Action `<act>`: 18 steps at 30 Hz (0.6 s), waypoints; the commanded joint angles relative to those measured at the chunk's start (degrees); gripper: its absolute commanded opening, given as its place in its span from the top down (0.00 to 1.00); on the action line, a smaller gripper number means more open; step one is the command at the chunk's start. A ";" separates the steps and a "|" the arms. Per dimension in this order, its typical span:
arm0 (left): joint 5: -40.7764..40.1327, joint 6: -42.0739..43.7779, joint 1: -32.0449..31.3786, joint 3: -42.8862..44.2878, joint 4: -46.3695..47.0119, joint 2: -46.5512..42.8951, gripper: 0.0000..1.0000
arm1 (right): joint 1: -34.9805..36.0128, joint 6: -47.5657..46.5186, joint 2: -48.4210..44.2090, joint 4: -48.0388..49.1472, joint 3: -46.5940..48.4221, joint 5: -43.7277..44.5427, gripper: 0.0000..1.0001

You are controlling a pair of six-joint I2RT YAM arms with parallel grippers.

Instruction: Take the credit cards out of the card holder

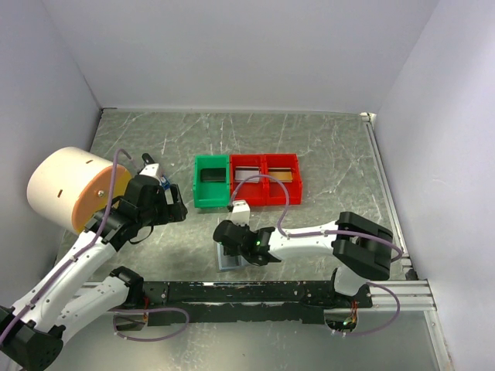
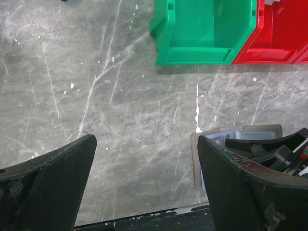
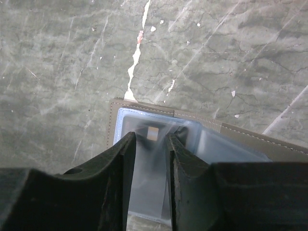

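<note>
Card holder: the card holder [image 3: 240, 135] lay open and flat on the table [image 2: 96, 96] near the front edge, with its pale-blue inner panels facing up. It sat just short of the green tray [image 1: 211, 182] and the red trays [image 1: 265, 179].
Right gripper: the right gripper [image 3: 150, 139] hung over one panel with its fingers drawn close, leaving only a narrow gap. A pale strip showed in that gap, and it could not be told whether the strip was pinched or merely seen through.
Card: a chip [image 3: 153, 134] showed under the clear sleeve just beyond the fingertips — the card looked to be still in its pocket.
Left gripper: the left gripper [image 2: 147, 144] had its jaws wide apart and empty, above bare table beside the holder.
Step in hand: probably getting a grip on the first card.
Doing it well: the fingers should close on the card's edge alone, not on the sleeve, and then draw it out along the pocket's line. The idle left arm could pin the holder's free side — otherwise the whole wallet might lift with the card.
</note>
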 commanded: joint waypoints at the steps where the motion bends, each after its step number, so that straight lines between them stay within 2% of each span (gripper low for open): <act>1: -1.74 -0.65 -0.47 0.97 -0.70 0.20 0.02 | -0.18 -0.14 2.45 -2.86 0.48 -0.07 0.73; 7: -1.99 -0.71 -0.58 1.01 -0.79 0.72 0.02 | -0.19 -0.24 3.25 -4.64 1.60 1.13 0.90; 11: -1.06 -0.27 -0.56 0.92 -0.30 0.99 0.02 | -0.29 -0.48 2.62 -4.13 1.15 1.29 0.97; 13: 1.05 0.80 -0.53 0.90 0.63 1.22 0.01 | -0.52 -0.70 1.43 -3.08 0.37 0.99 1.00; 18: 9.41 3.45 -0.59 0.49 4.26 1.40 0.02 | -3.54 -5.46 -5.91 6.15 -5.59 -4.55 1.00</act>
